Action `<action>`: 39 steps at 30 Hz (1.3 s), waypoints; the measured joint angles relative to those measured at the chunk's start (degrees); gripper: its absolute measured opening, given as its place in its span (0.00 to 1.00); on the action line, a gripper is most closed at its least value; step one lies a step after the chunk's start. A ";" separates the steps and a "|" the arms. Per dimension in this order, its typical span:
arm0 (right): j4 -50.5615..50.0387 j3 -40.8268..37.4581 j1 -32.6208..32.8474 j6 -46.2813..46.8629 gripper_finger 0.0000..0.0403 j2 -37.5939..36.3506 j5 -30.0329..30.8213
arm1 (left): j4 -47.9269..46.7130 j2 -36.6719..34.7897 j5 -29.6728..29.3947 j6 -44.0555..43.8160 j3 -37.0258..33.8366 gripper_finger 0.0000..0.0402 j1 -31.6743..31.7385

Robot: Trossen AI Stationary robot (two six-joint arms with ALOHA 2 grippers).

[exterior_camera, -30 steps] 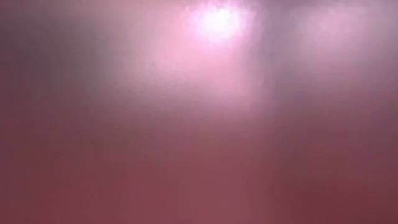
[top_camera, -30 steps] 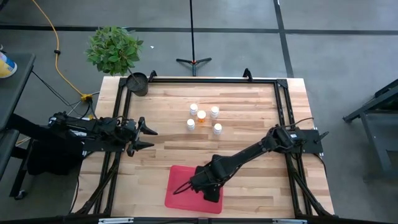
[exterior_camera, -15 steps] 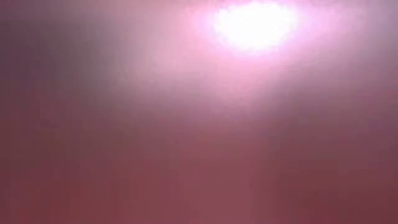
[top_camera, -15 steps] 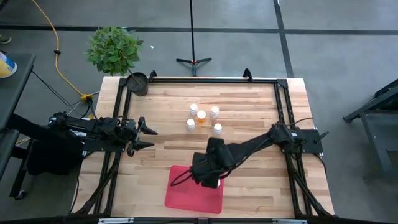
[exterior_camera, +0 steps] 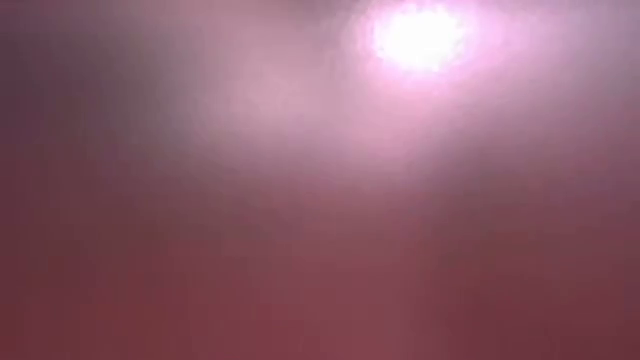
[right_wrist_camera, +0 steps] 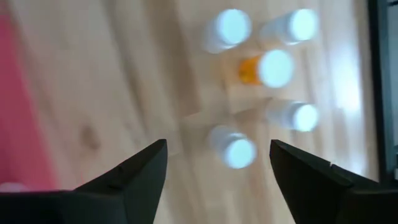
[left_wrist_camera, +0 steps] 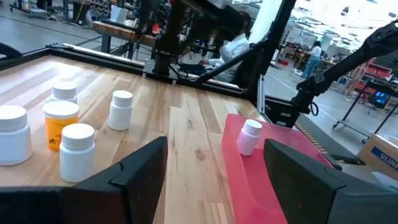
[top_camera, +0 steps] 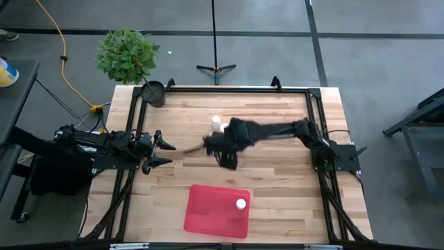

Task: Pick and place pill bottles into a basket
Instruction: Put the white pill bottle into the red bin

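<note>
The red basket (top_camera: 208,217) lies near the table's near edge. One white-capped pill bottle (top_camera: 241,204) stands in its right part, and also shows in the left wrist view (left_wrist_camera: 249,135). Several more bottles stand grouped at mid-table (right_wrist_camera: 267,68), with one clear of the arm (top_camera: 216,123). My right gripper (top_camera: 216,147) hangs open above this group and touches nothing (right_wrist_camera: 217,180). My left gripper (top_camera: 166,153) waits open and empty at the table's left edge (left_wrist_camera: 214,180). The low view shows only a pink blur.
A small dark pot (top_camera: 153,92) stands at the far left corner, with a leafy plant (top_camera: 127,54) beyond it. A black frame (top_camera: 236,89) runs round the table. Bare wood lies between the basket and the bottle group. People show in the room beyond (left_wrist_camera: 233,46).
My right gripper has risen from over the red basket and swung toward the table's far edge, to above the bottle group. A bottle that the arm hid now shows standing in the basket.
</note>
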 joint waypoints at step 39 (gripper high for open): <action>-0.11 -0.02 -21.90 -13.43 0.87 2.91 -19.63 | -10.36 -0.02 0.36 -1.31 4.08 0.74 0.00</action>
